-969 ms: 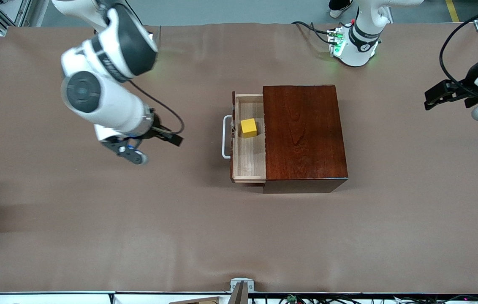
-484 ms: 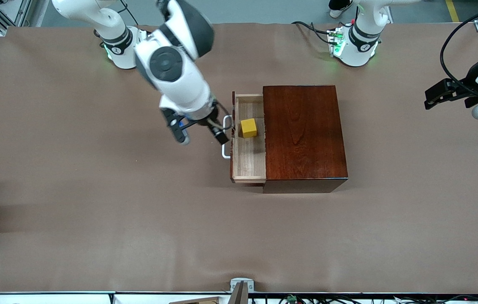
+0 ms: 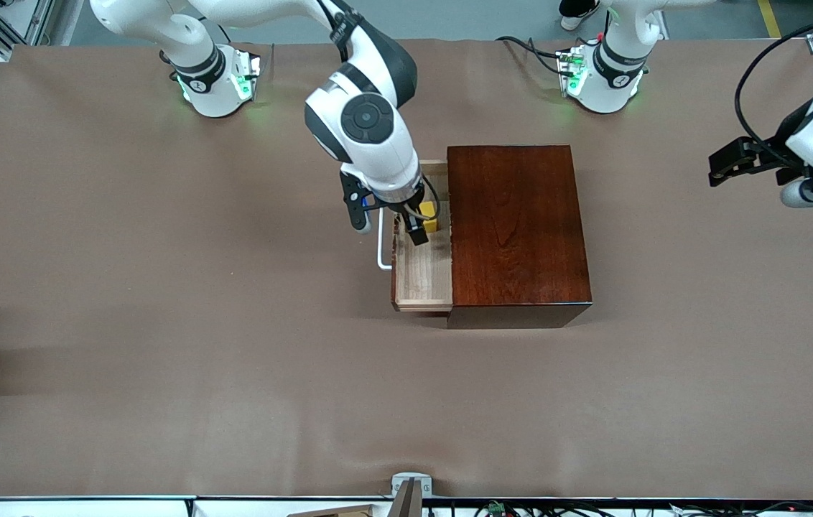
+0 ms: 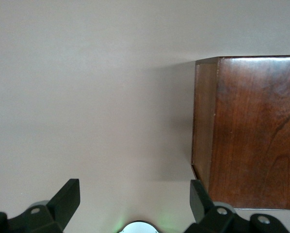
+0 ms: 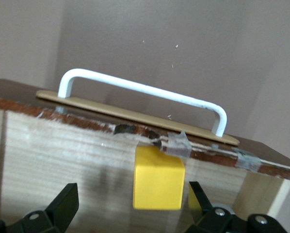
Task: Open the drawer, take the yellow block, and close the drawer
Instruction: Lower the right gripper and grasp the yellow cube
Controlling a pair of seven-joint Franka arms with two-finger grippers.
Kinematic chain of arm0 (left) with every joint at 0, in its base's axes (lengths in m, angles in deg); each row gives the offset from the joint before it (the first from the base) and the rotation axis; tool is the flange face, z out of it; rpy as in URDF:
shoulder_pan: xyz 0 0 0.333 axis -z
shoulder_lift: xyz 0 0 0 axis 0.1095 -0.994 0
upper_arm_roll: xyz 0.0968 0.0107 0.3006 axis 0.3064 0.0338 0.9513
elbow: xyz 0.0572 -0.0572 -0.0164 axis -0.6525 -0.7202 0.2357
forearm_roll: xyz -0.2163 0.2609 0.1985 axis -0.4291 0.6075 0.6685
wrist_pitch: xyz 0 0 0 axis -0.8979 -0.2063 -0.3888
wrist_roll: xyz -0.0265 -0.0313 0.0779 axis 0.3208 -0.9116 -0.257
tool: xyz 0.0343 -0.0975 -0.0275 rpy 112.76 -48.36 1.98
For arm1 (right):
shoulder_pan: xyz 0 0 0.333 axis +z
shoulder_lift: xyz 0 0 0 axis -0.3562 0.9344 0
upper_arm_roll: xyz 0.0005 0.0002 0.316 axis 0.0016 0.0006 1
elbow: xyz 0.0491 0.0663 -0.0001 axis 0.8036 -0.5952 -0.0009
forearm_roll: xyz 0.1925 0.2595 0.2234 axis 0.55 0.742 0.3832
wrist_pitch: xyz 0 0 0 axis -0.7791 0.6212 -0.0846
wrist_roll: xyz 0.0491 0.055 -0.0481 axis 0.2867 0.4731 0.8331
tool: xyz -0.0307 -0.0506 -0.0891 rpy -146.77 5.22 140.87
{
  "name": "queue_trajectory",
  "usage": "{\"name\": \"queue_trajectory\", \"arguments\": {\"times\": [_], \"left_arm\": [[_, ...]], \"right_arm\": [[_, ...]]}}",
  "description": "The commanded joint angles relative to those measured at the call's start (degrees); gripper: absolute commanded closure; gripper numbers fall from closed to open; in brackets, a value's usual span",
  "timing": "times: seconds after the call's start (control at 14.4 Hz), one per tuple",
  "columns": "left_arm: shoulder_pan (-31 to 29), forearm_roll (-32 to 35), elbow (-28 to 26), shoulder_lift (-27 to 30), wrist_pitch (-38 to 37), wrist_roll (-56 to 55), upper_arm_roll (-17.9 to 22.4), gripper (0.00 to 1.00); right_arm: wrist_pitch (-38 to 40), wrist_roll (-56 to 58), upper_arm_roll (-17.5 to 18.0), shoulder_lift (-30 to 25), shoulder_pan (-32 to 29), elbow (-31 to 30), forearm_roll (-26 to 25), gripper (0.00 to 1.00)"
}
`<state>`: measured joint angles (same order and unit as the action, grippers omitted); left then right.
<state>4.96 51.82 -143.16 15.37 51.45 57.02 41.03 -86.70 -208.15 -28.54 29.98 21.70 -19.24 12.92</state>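
Note:
The drawer [image 3: 422, 276] stands pulled out of the dark reddish-brown wooden box [image 3: 518, 230], its white handle [image 3: 381, 253] toward the right arm's end of the table. The yellow block [image 3: 432, 222] lies in the tray, partly hidden by the right arm. My right gripper [image 3: 415, 224] is open and low over the tray. In the right wrist view the yellow block [image 5: 158, 177] sits between its open fingertips [image 5: 63, 201], close to one of them, with the handle [image 5: 140, 92] past it. My left gripper [image 3: 737, 161] is open and empty, waiting over the table at the left arm's end.
The left wrist view shows the box [image 4: 251, 131] beside bare brown table [image 4: 87, 97] under the open left gripper [image 4: 134, 194]. Both arm bases [image 3: 214, 82] stand along the table edge farthest from the front camera.
My right arm has swung from the right arm's end of the table to over the open drawer and come down at the yellow block. The left gripper has shifted slightly.

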Motion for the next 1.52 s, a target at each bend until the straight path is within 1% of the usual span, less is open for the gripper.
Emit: {"name": "queue_trajectory", "arguments": {"times": [0.0,0.42,0.48,0.55,0.62,0.76,0.97,1.04,1.18,1.31,1.38,1.45], "left_arm": [[-0.69,-0.15,-0.08,0.48,-0.12,-0.45,-1.26,0.00],[-0.78,-0.23,-0.08,0.48,0.23,-0.45,-1.35,0.00],[-0.87,-0.32,-0.16,0.48,0.23,-0.45,-1.35,0.00],[-0.78,-0.23,-0.17,0.48,0.23,-0.45,-1.35,0.00],[-0.78,-0.23,-0.17,0.48,0.23,-0.45,-1.35,0.00],[-0.96,-0.41,-0.08,0.48,0.50,-0.45,-1.35,0.00],[-0.87,-0.50,-0.08,0.48,0.67,-0.45,-1.35,0.00],[-0.87,-0.50,-0.08,0.48,0.76,-0.45,-1.35,0.00],[-0.78,-0.50,-0.17,0.48,0.76,-0.45,-1.35,0.00],[-0.87,-0.50,-0.17,0.57,0.67,-0.45,-1.35,0.00],[-0.96,-0.50,-0.17,0.65,0.67,-0.45,-1.35,0.00],[-0.96,-0.50,-0.17,0.74,0.67,-0.45,-1.35,0.00]], "right_arm": [[0.92,-4.04,-0.64,0.25,0.58,0.58,-1.10,0.00],[0.83,-7.91,-0.64,1.21,2.69,-2.15,-1.10,0.00],[0.74,-7.57,-0.64,1.21,2.87,-2.15,-1.10,0.27],[0.57,-6.96,-0.64,1.21,2.87,-1.63,-1.10,0.78],[0.48,-6.95,-0.64,1.21,2.96,-1.36,-1.19,1.00],[0.57,-7.47,-0.55,0.86,2.96,-0.57,-1.28,1.00],[1.35,-7.57,-0.72,0.86,1.82,5.39,-0.32,1.00],[3.36,-7.57,-0.81,0.86,0.95,7.93,-0.49,1.00],[10.38,-7.04,-0.90,0.86,-1.07,12.51,-1.10,1.00],[16.27,-2.24,-1.07,-0.27,-1.96,13.41,-2.50,1.00],[17.87,0.06,-1.16,-1.15,-2.22,13.41,-4.34,1.00],[19.54,2.60,-1.16,-2.81,-3.88,12.89,-6.01,1.00]]}}
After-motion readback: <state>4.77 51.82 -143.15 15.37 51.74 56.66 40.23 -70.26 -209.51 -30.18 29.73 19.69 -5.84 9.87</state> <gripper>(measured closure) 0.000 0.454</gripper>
